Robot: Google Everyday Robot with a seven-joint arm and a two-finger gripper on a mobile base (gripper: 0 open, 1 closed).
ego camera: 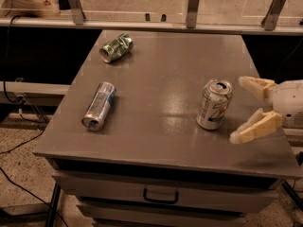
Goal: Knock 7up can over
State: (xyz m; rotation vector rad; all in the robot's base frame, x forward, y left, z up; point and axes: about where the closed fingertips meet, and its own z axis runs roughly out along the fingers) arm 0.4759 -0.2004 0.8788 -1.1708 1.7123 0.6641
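Note:
The 7up can [214,104] stands upright on the right part of the grey table [165,79], silver-white with a green logo and its top open. My gripper [240,109] comes in from the right edge at can height. It is open, with one cream finger [255,85] behind and one finger [256,127] in front. The fingertips are just to the right of the can, a small gap away, not touching it.
A slim silver-and-blue can [99,106] lies on its side at the table's left. A crushed green can [116,48] lies at the back left. A rail with metal posts [192,6] runs behind the table. A drawer with a handle [159,195] is below the front edge.

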